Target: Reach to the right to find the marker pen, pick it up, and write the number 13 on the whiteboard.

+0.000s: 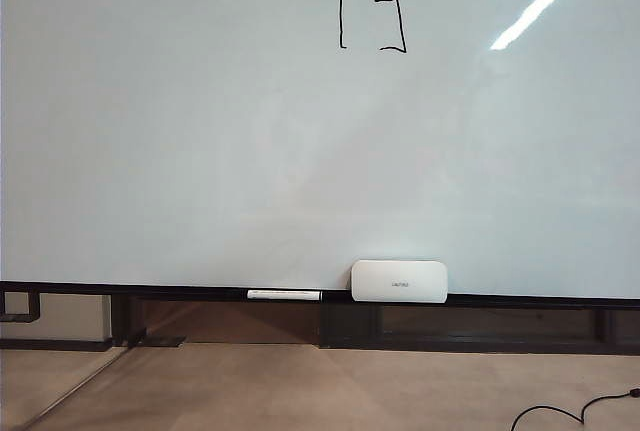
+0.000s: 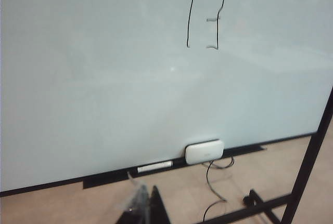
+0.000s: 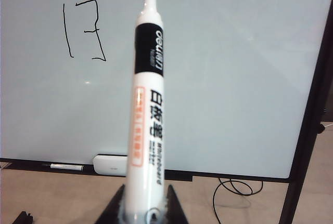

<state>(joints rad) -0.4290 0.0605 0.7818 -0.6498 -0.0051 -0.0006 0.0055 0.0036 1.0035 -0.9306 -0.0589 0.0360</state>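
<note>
The whiteboard [image 1: 200,151] fills the exterior view, where neither gripper shows. The number 13 [image 1: 372,1] stands near its top edge in thin black strokes: a tall line and an angular 3. In the right wrist view my right gripper [image 3: 145,197] is shut on the marker pen [image 3: 148,115], a white barrel with a black band and its uncapped black tip pointing at the board [image 3: 234,78], off to one side of the number 13 [image 3: 83,29]. In the left wrist view my left gripper [image 2: 147,195] has its fingertips together and holds nothing, back from the board [image 2: 78,78].
A rounded white box [image 1: 399,281] and a thin white stick with a dark end [image 1: 285,295] rest on the black rail [image 1: 100,289] under the board. A black stand post [image 3: 307,146] borders the board's right side. A cable [image 1: 570,413] lies on the floor.
</note>
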